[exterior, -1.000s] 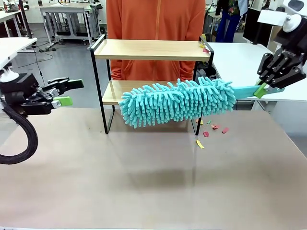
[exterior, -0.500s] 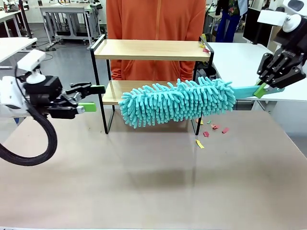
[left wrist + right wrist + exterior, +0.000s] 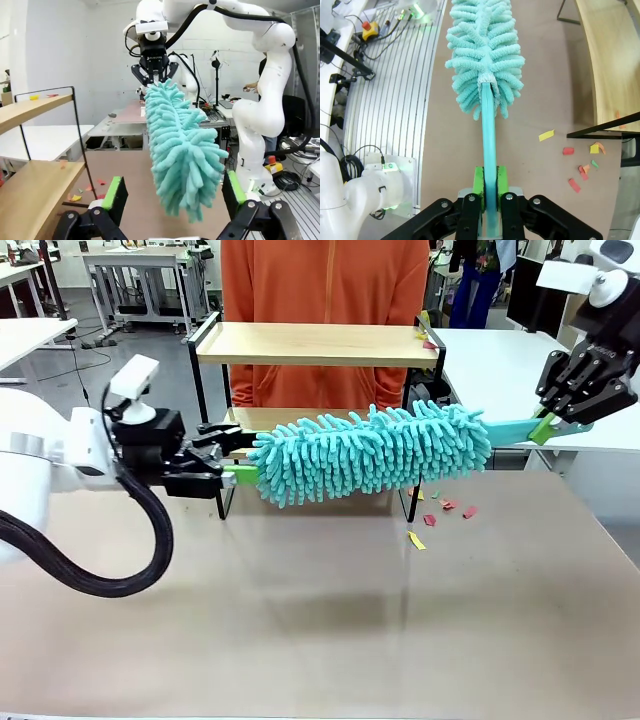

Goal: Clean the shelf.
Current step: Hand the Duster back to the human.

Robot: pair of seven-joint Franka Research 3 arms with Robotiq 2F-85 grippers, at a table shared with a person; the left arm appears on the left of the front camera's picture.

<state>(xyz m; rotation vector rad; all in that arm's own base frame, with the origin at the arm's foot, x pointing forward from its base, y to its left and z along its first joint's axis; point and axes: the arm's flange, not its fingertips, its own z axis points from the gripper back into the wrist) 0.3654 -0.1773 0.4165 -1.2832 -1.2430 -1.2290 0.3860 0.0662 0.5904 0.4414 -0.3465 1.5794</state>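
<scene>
The duster [image 3: 372, 454] is turquoise and shaggy. The shelf [image 3: 316, 343] has pale wood boards on a black frame. Red, yellow and green paper scraps [image 3: 440, 513] dot the beige desk [image 3: 320, 620]. The person's top [image 3: 325, 280] is orange.

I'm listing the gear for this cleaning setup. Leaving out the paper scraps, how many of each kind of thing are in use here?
duster: 1
shelf: 1
grippers: 2, the left gripper open beside the duster's tip, and the right gripper shut on the duster's handle
Total: 4
</scene>
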